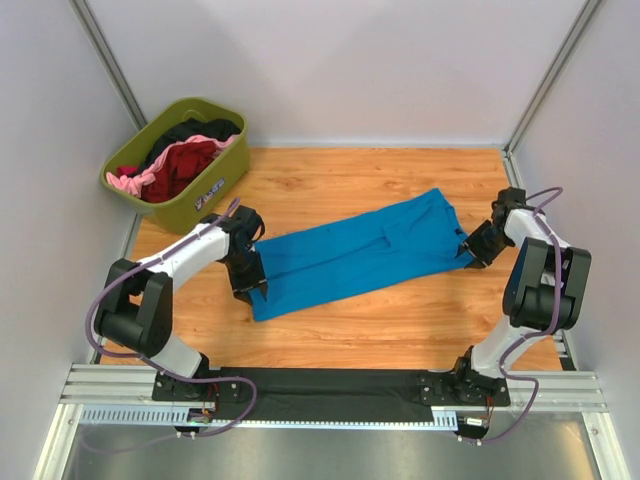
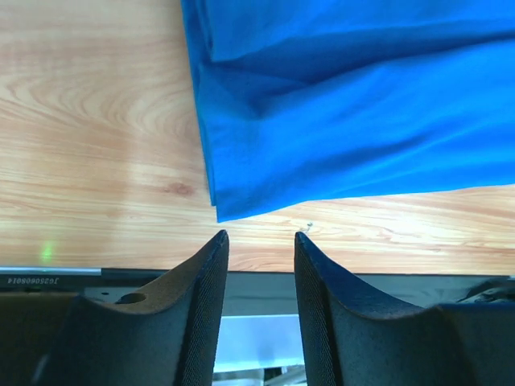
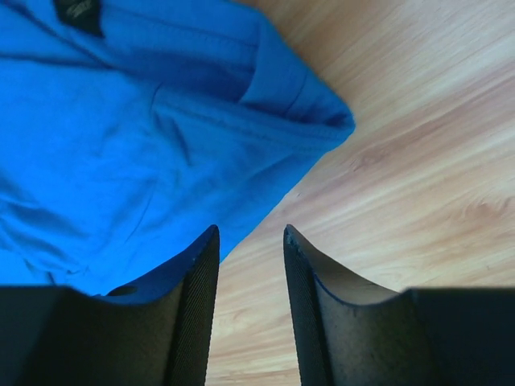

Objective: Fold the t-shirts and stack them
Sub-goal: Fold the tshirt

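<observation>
A bright blue t-shirt [image 1: 360,255] lies folded into a long strip across the wooden table, running from lower left to upper right. My left gripper [image 1: 250,288] is open and empty at the strip's left end; in the left wrist view [image 2: 259,235] its fingertips sit just off the shirt's corner [image 2: 233,205]. My right gripper [image 1: 470,252] is open and empty at the strip's right end; in the right wrist view [image 3: 249,232] the shirt's edge [image 3: 161,145] lies under the left finger. Dark red, pink and black shirts [image 1: 178,160] are piled in the tub.
An olive-green plastic tub [image 1: 215,185] stands at the back left corner. White walls close the left, back and right sides. A metal rail with the arm bases [image 1: 330,390] runs along the near edge.
</observation>
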Robot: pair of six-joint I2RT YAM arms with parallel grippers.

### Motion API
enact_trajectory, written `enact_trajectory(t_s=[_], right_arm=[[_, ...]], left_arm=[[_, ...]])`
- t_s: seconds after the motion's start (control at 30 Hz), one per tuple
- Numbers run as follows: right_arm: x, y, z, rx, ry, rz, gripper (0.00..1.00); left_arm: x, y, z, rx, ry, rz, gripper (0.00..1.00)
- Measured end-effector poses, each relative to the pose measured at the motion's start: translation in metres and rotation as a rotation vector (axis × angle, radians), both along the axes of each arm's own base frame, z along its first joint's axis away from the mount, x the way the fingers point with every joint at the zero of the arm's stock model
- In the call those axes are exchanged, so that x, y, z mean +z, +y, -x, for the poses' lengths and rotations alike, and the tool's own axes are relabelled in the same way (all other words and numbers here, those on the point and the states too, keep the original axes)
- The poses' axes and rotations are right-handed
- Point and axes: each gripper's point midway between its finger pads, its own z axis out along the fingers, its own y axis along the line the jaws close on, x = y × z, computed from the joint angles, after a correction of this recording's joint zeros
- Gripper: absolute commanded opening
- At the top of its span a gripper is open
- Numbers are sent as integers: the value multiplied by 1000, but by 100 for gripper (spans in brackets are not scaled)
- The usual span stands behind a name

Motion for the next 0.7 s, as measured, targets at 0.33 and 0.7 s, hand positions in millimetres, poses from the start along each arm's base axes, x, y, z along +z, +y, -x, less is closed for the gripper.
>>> enact_trajectory(t_s=[0.33,0.7], right_arm=[[-25,-34,-19,-63,51,38,31],[-17,-63,-148,-38,-149,21,31]], left_arm=[[52,-6,-54,-31,-206,-4,52],[48,12,-110,-33,-276,-75,57]])
